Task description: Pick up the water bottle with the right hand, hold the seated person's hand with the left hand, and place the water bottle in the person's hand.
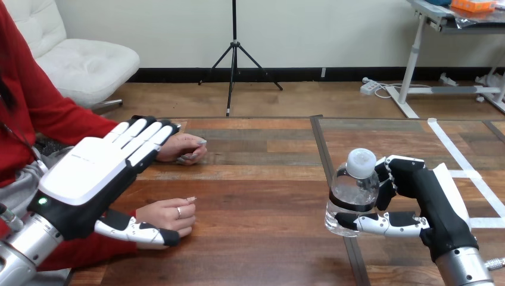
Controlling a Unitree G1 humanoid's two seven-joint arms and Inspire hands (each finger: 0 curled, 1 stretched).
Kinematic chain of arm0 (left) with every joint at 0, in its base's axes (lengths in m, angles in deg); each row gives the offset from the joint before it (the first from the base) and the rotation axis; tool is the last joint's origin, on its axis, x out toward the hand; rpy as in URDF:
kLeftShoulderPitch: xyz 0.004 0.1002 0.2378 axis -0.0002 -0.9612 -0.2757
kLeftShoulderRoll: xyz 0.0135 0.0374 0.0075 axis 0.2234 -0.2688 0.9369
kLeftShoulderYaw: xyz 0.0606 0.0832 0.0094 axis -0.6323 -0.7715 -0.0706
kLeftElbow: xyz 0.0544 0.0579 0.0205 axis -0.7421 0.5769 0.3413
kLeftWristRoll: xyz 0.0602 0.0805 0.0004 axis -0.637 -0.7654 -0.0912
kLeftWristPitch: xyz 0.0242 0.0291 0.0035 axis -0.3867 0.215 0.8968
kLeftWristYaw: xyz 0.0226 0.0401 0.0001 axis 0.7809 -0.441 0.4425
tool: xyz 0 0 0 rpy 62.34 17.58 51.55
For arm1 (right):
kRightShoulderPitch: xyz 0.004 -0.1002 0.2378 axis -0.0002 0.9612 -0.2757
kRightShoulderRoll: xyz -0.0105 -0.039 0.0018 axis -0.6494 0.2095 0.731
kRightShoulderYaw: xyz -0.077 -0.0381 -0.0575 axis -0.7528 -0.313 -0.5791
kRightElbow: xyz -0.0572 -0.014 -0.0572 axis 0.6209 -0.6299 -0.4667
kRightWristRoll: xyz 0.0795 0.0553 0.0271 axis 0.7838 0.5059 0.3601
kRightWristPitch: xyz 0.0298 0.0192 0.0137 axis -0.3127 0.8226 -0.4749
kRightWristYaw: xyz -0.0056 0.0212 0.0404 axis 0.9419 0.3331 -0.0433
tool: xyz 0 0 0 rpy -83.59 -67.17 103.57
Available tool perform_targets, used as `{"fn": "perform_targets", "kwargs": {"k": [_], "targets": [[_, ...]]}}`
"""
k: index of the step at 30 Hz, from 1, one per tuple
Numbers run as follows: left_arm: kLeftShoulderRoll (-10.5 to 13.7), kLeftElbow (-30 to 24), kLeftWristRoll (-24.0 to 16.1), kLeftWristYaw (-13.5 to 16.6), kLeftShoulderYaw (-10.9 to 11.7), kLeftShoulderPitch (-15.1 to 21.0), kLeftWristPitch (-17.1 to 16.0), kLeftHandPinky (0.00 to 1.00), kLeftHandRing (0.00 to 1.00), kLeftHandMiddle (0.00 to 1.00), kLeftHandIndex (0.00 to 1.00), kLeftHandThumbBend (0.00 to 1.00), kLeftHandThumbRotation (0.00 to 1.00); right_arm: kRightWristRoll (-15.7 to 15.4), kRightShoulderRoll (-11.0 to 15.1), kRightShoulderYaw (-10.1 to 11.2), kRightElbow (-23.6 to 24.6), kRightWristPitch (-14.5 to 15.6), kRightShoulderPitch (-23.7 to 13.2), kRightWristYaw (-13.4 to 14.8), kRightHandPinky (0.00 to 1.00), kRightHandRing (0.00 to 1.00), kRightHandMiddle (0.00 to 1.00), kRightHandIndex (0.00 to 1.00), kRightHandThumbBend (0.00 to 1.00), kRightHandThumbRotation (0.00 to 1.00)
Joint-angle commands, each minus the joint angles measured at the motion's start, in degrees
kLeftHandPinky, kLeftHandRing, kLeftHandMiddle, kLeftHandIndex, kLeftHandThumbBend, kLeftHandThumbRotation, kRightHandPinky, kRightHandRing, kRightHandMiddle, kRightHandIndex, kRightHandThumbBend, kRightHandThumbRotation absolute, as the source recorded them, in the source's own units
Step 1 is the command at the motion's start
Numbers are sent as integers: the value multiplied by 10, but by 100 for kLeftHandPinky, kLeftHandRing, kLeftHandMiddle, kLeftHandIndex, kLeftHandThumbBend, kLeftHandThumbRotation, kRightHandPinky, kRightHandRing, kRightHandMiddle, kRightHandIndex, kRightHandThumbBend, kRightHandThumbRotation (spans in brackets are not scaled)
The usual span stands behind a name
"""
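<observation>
head view | right hand grasps water bottle | left hand released, beside person's hand, well apart

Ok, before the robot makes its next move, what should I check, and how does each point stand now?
1. Right hand curled round the water bottle: ok.
2. Cap on the bottle: ok.
3. Left hand holding the person's nearer hand: not ok; its fingers are straight.
4. That hand turned palm up to receive: not ok; knuckles up on the table.
5. Bottle lifted clear of the table: cannot tell.
</observation>
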Motion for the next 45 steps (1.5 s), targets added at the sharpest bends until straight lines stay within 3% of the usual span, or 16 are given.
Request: {"fn": "perform_targets", "kwargs": {"k": [1,6,12,19,27,37,45], "targets": [[29,40,-5,21,-21,58,-2,95,100,100,100,100,73,15,-2,0,39,-6,-21,-4,29,34,42,43,87,3],[40,72,-7,25,-39,77,-5,94,100,99,100,100,71,13,-4,0,51,2,-19,-5,29,35,42,43,87,2],[54,106,-4,5,-63,103,-8,94,100,99,100,100,70,12,-4,0,64,12,-16,-6,30,35,42,43,86,0],[64,123,-2,-45,-89,131,12,96,100,100,100,100,69,8,-5,0,82,25,-12,-2,29,34,41,42,85,0],[71,144,-19,-68,-122,161,36,96,98,98,100,100,68,10,-3,1,98,33,-8,-4,29,34,41,43,84,0],[67,190,-45,-77,-167,202,60,94,95,95,98,100,65,14,-1,5,115,38,-4,-6,30,34,42,43,84,0],[53,255,-84,-33,-213,243,74,92,93,93,97,100,66,20,-2,6,139,57,1,-9,29,33,41,43,83,0]]}}
